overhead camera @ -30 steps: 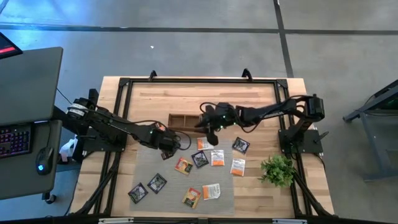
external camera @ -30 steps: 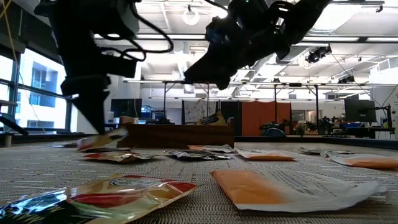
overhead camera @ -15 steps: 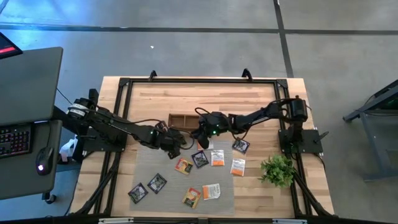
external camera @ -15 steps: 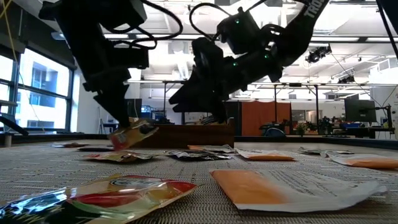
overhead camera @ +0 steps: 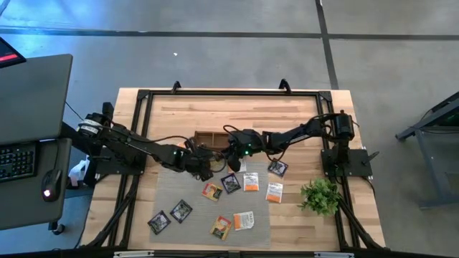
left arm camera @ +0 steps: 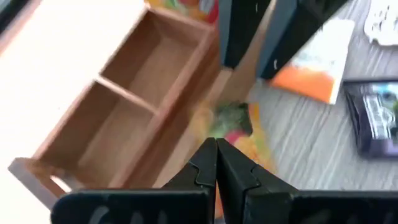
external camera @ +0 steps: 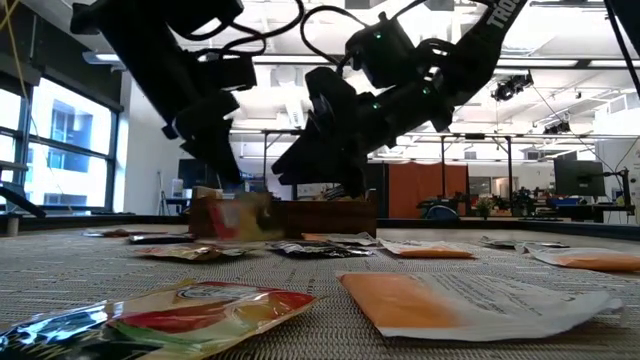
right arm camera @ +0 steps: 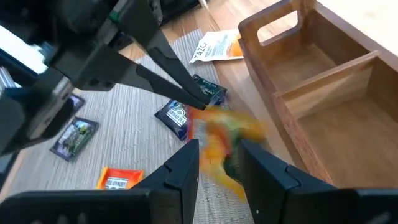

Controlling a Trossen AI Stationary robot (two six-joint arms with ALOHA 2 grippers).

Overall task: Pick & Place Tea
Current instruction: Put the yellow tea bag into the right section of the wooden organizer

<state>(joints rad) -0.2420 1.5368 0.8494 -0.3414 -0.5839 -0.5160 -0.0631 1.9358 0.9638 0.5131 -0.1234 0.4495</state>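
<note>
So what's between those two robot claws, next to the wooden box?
A yellow-orange tea sachet, pinched in the shut left gripper. The right gripper sits just in front of it, jaws apart, in the right wrist view.

The bench (overhead camera: pixel 301 100) is pale wood under a grey woven mat (overhead camera: pixel 168 190) strewn with black sachets (overhead camera: pixel 181 210), orange-and-yellow sachets (overhead camera: pixel 211 190) and white sachets with orange print (overhead camera: pixel 251 181), beside a brown wooden box (overhead camera: pixel 210 136) and a green plant (overhead camera: pixel 320 195).
</note>
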